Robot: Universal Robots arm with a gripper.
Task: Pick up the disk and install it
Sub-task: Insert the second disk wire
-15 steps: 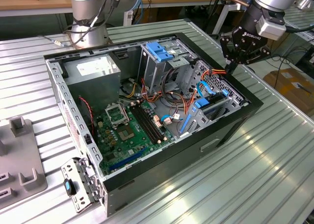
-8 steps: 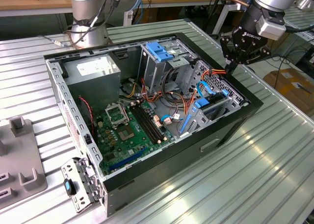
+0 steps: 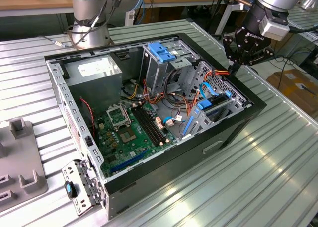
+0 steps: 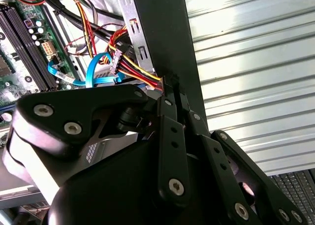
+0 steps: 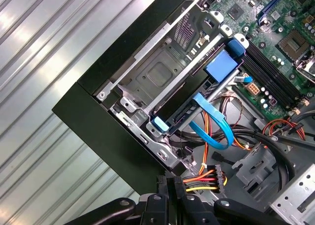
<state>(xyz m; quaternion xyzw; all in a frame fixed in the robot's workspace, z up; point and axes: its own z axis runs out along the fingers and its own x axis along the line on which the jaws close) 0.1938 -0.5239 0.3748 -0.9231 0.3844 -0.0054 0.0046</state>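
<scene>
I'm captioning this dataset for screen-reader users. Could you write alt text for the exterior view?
An open black computer case lies on a ribbed metal table, its green motherboard and coloured cables exposed. A robot arm's black gripper hangs over the case's edge at the exterior view's right, above orange wires beside the blue-trimmed drive bay.

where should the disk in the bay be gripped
Probably by the blue carrier ends, such as the light-blue tab, coming straight in through the open side of the case. The disk shows a narrow edge between metal bay walls, and a blue cable loops beside it.
</scene>
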